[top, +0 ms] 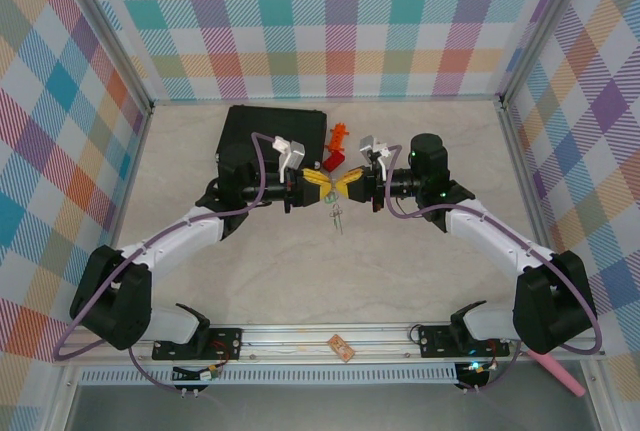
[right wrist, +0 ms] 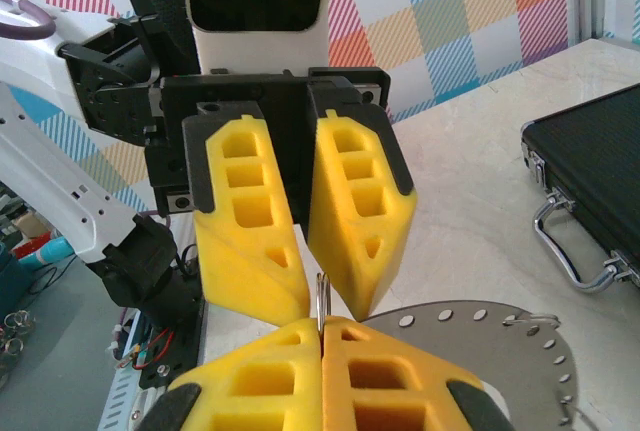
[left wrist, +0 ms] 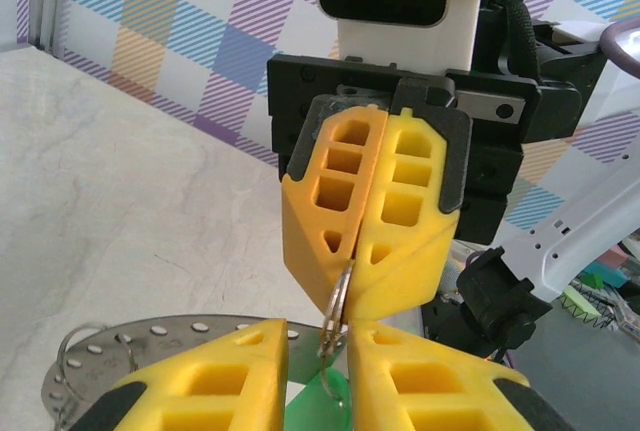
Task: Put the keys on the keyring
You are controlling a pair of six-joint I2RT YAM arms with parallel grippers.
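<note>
A black case (top: 275, 136) is lying on the table (top: 250, 271), at the back and a bit to the left. Just in front of it, the left gripper (top: 322, 187) is pointing to the right. Its yellow fingers (left wrist: 215, 376) are sitting a little bit apart, and the keyring (right wrist: 322, 296) is poking into the gap between them. I cannot tell if they are squeezing it or just sitting around it. The keyring is up in the air in the middle, between the two grippers, standing on its edge. The keys (top: 337, 216) are hanging down under it, above the table. A green tag (left wrist: 325, 396) is peeking out between the left fingers. Behind the grippers, a red piece (top: 333, 159) and an orange piece (top: 340, 136) are lying on the table, near the case. The right gripper (top: 348, 186) is pointing to the left, tip to tip with the left one. Its yellow fingers (right wrist: 250, 381) are pressing tight together and pinching the other side of the keyring.
</note>
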